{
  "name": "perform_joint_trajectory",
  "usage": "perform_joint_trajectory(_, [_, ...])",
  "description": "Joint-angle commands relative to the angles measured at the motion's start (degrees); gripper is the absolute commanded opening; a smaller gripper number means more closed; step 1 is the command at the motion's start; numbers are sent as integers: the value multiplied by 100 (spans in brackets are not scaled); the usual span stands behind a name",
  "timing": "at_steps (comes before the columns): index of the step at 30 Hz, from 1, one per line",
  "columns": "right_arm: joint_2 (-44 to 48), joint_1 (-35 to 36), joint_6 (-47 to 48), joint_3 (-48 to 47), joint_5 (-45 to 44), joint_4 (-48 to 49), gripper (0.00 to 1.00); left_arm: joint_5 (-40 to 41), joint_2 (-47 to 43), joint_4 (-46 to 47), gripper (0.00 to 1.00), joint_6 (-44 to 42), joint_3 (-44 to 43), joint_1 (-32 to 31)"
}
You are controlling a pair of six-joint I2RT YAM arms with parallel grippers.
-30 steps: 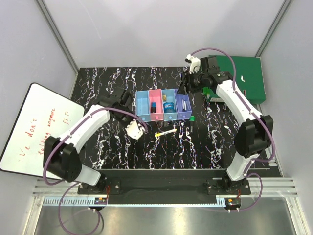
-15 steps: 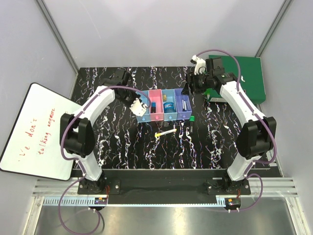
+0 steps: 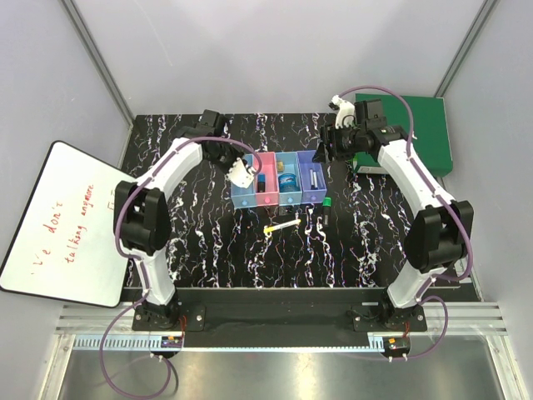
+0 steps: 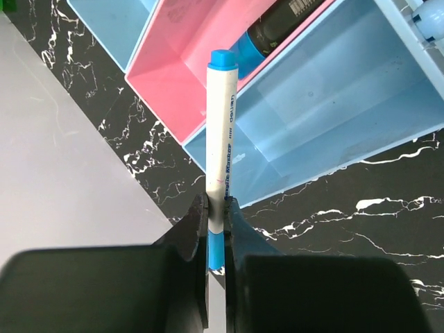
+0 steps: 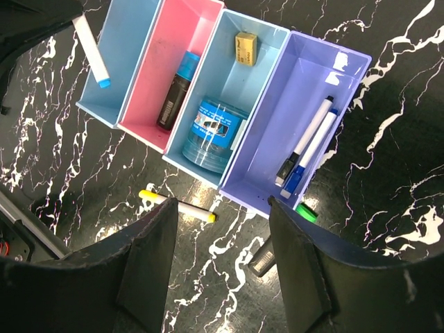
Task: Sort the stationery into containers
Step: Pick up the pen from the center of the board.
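Four bins (image 5: pixel 201 76); two outside: yellow pen (image 5: pixel 177 205), green-capped marker (image 3: pixel 326 208); left tool (image 4: pixel 216 208) clamps blue-capped marker (image 4: pixel 222 132); right tool (image 5: pixel 222 208) spread.

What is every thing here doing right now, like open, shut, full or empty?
left end effector, shut on the blue-capped white marker
blue-capped white marker, capped, not yet in a bin
right end effector, open, empty
left light blue bin, empty
pink bin, holds a dark marker
middle light blue bin, holds round blue object, yellow piece
purple bin, holds two pens
yellow-and-white pen, loose on the table
green-capped marker, loose on table
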State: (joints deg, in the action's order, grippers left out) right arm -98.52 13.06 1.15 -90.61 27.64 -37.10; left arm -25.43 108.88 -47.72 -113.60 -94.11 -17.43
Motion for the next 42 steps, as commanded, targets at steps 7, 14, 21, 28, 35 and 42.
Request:
perform_joint_trajectory(7, [176, -67, -544, 26, 1265, 291, 65, -1216, -876, 1691, 0, -4021, 1314, 117])
perform_joint_trajectory(14, [-430, 47, -1204, -377, 2421, 678, 70, -2369, -1667, 3328, 0, -3687, 2614, 108])
perform_joint_trajectory(21, [-870, 460, -1240, -651, 2870, 766, 72, -3055, -1844, 5839, 0, -2660, 3345, 65])
perform_joint_trajectory(28, [-1046, 856, -1222, -835, 3028, 783, 72, -3319, -1791, 7145, 0, -1841, 3706, 12])
perform_joint_trajectory(35, [-1257, 988, -1205, -1125, 2940, 766, 72, -3556, -1835, 7734, 0, -1446, 3900, -41])
perform_joint_trajectory(42, [-1328, 1058, -1187, -1178, 2791, 775, 69, -3794, -2002, 7550, 0, -1472, 4040, -59])
